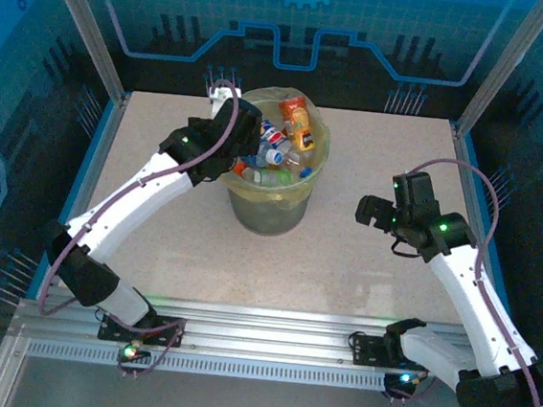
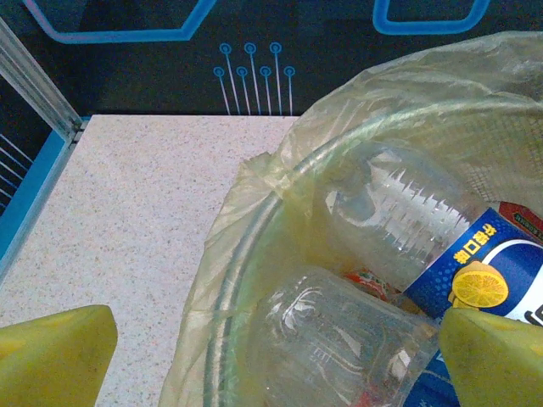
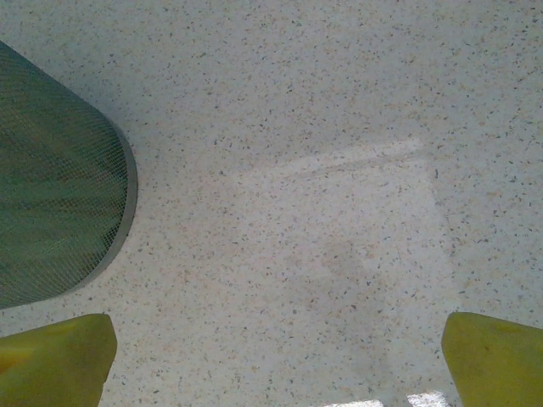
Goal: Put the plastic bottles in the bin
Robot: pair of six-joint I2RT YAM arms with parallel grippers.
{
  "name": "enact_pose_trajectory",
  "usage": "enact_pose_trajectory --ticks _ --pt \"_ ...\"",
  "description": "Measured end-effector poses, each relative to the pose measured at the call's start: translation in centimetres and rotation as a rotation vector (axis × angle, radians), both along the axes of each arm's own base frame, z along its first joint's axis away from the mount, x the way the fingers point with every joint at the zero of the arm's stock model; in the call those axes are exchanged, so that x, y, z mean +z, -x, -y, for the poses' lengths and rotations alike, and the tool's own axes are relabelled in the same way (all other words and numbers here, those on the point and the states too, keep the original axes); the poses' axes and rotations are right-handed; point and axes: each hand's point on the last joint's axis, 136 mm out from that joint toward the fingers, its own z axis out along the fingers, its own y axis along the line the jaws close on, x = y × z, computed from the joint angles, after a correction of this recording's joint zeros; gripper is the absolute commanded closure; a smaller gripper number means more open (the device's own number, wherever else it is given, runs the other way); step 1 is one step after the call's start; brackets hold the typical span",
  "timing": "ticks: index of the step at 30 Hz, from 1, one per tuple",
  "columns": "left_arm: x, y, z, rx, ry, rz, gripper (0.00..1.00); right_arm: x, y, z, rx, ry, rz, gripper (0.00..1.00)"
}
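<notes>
Yellow-green bin (image 1: 268,215) holds the plastic bottles (image 1: 279,148) piled inside, left pincer (image 1: 243,131) nearer, apart and empty over its 10 o'clock rim, right pincer (image 1: 373,211) apart, empty, over worktop (image 1: 341,278) at bin's 3 o'clock.

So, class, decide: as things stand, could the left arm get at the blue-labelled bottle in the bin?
Probably yes. The left gripper hangs open just above the bin rim, and the blue-labelled bottle lies exposed near one fingertip, with nothing over it.

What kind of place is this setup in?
Likely a robot lab test cell: a speckled table fenced by blue circuit-print panels, an aluminium rail carrying white robot arms, and a bin of plastic bottles.
</notes>
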Motion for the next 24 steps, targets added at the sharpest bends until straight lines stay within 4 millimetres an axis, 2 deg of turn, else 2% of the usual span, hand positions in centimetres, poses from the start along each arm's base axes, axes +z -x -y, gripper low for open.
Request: enact_pose_trajectory --ticks 6,12,15,19,24 --pt "0.1 -0.2 0.1 0.001 0.009 0.010 0.01 0.0 0.0 -0.1 0.004 -0.006 -0.002 0.00" --pt "-1.2 -0.3 0.2 0.002 0.002 -0.003 0.01 0.0 0.1 -0.2 0.006 -0.007 -0.002 0.00" --pt "-1.1 -0.2 0.2 -0.002 0.012 0.001 0.01 0.6 -0.1 -0.2 0.005 -0.009 0.010 0.00" --pt "-0.1 0.3 -0.5 -0.013 0.072 0.030 0.01 1.3 -0.3 0.0 -0.002 -0.005 0.032 0.00" --pt "2.8 1.6 -3.3 0.019 0.174 0.128 0.01 1.9 0.0 0.6 -0.017 0.012 0.054 0.00"
